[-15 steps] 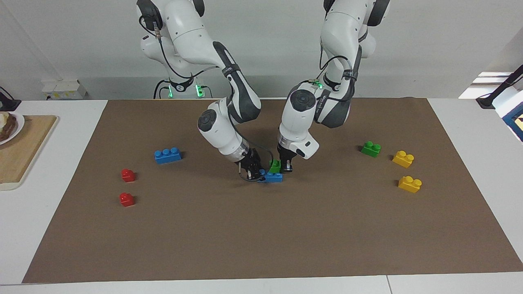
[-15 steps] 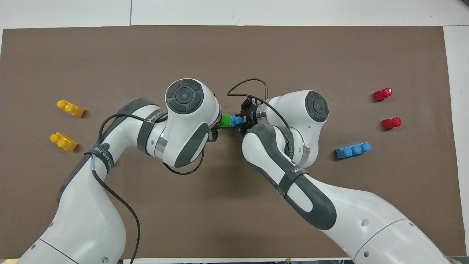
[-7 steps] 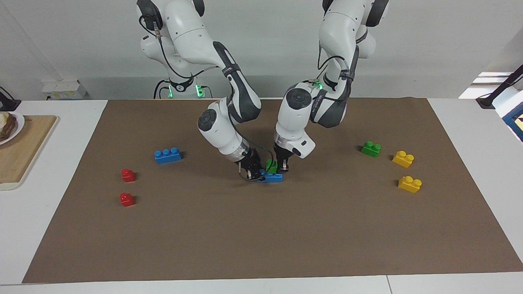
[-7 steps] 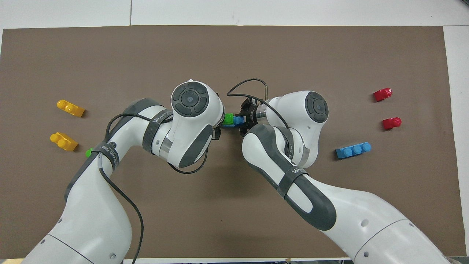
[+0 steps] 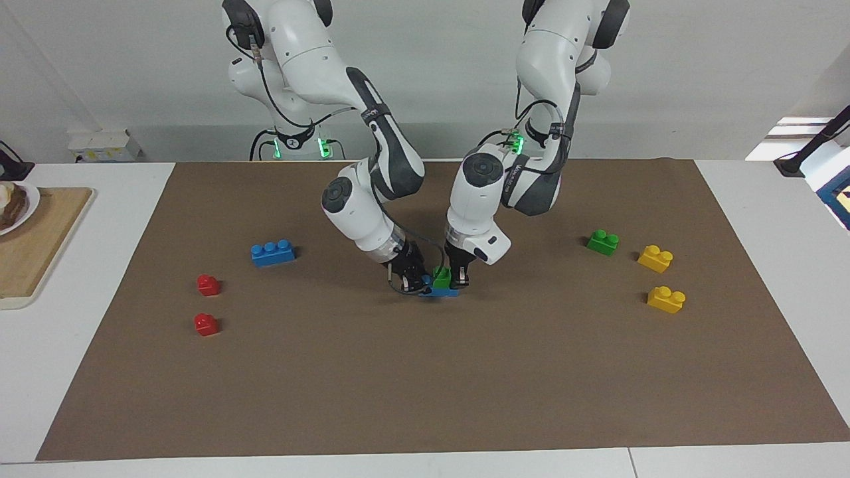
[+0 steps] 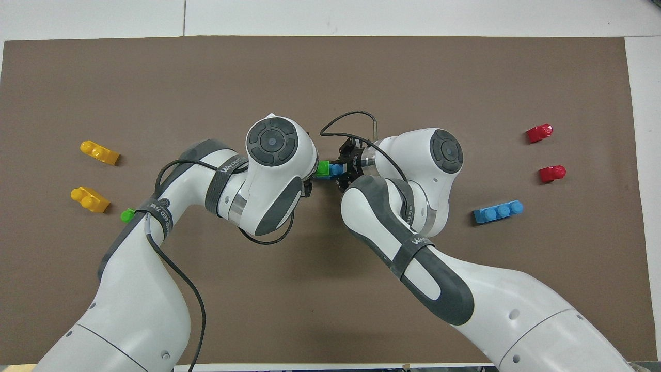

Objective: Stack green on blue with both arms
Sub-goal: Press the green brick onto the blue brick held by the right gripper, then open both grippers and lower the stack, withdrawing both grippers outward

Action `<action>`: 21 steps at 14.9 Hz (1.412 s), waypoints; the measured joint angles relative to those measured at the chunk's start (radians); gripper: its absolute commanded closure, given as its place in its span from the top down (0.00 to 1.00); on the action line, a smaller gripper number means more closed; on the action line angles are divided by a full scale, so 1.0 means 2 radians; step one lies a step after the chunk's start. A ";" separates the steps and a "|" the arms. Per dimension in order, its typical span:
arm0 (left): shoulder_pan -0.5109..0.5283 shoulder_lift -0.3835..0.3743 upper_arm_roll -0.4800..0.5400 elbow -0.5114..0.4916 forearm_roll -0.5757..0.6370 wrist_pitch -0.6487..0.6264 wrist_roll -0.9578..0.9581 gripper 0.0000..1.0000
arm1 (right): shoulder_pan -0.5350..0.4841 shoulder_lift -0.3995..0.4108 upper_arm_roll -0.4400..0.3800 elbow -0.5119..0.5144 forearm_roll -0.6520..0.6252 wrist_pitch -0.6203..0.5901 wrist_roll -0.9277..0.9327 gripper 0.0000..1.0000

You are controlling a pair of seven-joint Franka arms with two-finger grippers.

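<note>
The left gripper (image 5: 457, 277) comes down at the middle of the brown mat (image 5: 425, 372) on the table (image 5: 764, 219), its fingers (image 5: 461, 273) pinching the green brick (image 5: 441, 276), which sits on top of the blue brick (image 5: 443, 289). The right gripper (image 5: 413, 279) is at that blue brick's end toward the right arm, its fingers closed on it, low on the mat. Toward the left arm's end from this blue brick lie a second green brick (image 5: 603, 242) and two yellow bricks (image 5: 655, 258). Toward the right arm's end from it lie another blue brick (image 5: 273, 253) and two red bricks (image 5: 208, 285).
</note>
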 measured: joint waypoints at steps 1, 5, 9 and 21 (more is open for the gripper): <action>-0.001 0.000 0.000 0.000 0.004 0.000 0.000 1.00 | 0.000 0.000 0.000 0.000 0.000 0.000 0.000 0.00; 0.001 -0.004 0.006 0.001 0.018 -0.012 0.000 1.00 | 0.000 0.000 0.000 0.000 0.000 0.000 0.000 0.00; 0.019 -0.053 0.008 0.003 0.018 -0.064 0.017 1.00 | 0.000 0.001 -0.001 -0.003 0.002 0.002 0.000 0.71; 0.140 -0.114 0.012 0.002 0.019 -0.114 0.255 1.00 | -0.041 -0.009 -0.009 -0.010 0.002 -0.041 -0.041 0.97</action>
